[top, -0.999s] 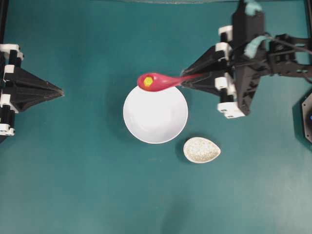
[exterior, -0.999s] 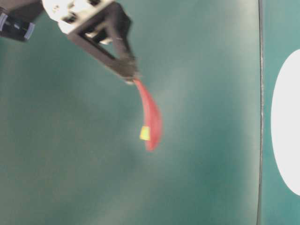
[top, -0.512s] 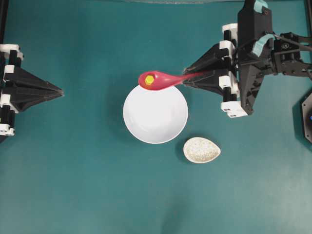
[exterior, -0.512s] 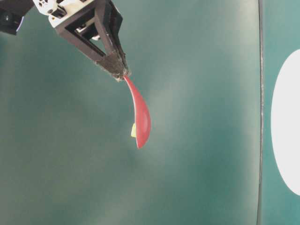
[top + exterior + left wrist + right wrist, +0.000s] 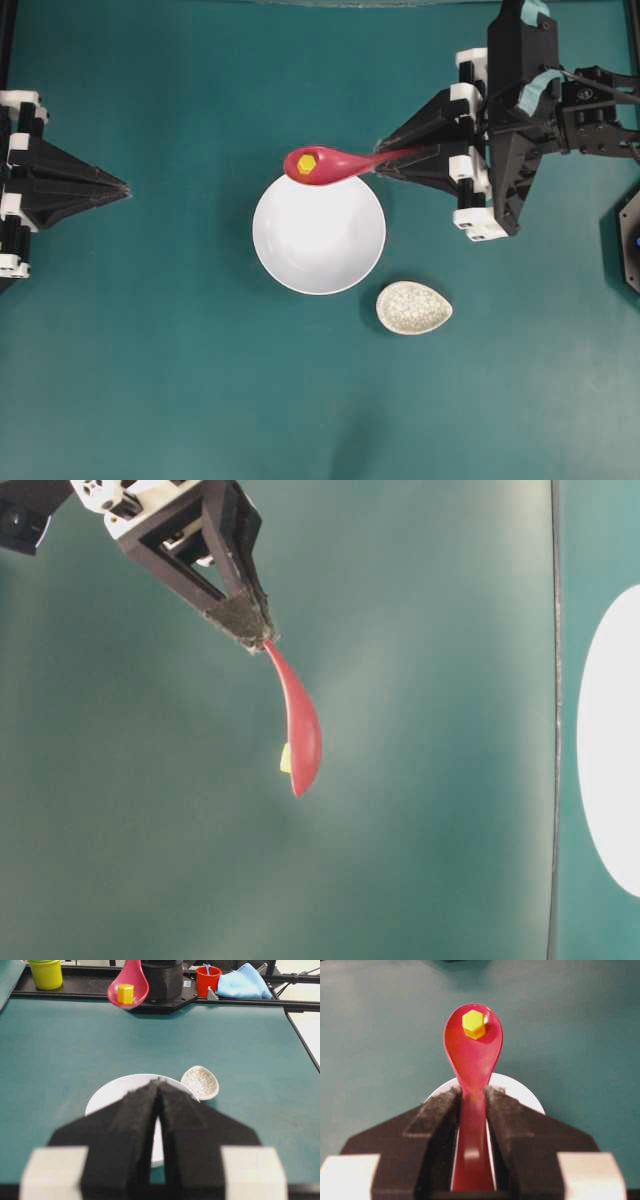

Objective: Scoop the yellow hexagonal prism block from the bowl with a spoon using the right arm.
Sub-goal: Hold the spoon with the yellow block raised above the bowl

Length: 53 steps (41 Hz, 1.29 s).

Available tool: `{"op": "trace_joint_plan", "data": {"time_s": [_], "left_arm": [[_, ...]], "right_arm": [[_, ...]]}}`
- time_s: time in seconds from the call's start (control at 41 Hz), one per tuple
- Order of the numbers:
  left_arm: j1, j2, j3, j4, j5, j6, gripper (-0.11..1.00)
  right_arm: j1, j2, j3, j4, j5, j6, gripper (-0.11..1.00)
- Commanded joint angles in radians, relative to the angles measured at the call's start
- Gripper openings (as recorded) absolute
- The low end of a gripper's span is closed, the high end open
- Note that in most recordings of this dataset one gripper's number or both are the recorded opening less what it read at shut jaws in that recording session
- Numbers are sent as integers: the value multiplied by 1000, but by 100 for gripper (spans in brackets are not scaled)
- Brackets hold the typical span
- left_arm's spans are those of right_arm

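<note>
- Yellow hexagonal prism block (image 5: 307, 163) sits in the scoop of the pink-red soup spoon (image 5: 335, 164), toward the scoop's far end, held in the air.
- Right pincer (image 5: 385, 165) is clamped on the spoon's handle, its black fingers (image 5: 437, 1115) pressing the handle from both sides.
- From overhead, the scoop hangs at the upper rim of the white bowl (image 5: 319, 235), which rests on the teal tabletop (image 5: 180, 360).
- A speckled teardrop-shaped spoon rest (image 5: 414, 307) lies just beside the bowl, lower right.
- Left pincer (image 5: 122, 187) is closed with nothing in it, well apart from the bowl at the left edge.
</note>
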Motion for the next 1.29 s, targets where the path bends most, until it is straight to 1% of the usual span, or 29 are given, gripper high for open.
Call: {"op": "trace_joint_plan", "data": {"time_s": [0.0, 0.244, 0.366, 0.463, 0.804, 1.048, 1.267], "left_arm": [[2, 6, -20, 3, -5, -2, 2], [2, 2, -20, 3, -5, 5, 2], [2, 2, -20, 3, -5, 5, 2], [0, 2, -20, 3, -3, 5, 2], [2, 0, -21, 3, -5, 3, 2], [2, -28, -25, 3, -3, 8, 1], [2, -54, -29, 3, 40, 8, 2]], "right_arm": [[2, -14, -12, -3, -11, 0, 24], [2, -15, -12, -6, -11, -3, 24], [2, -15, -12, -23, -12, -2, 24], [2, -15, -14, -28, -23, -3, 24], [2, -14, -14, -28, -26, 8, 24], [2, -15, -14, -26, -23, 12, 24], [2, -15, -14, -26, -28, 14, 24]]}}
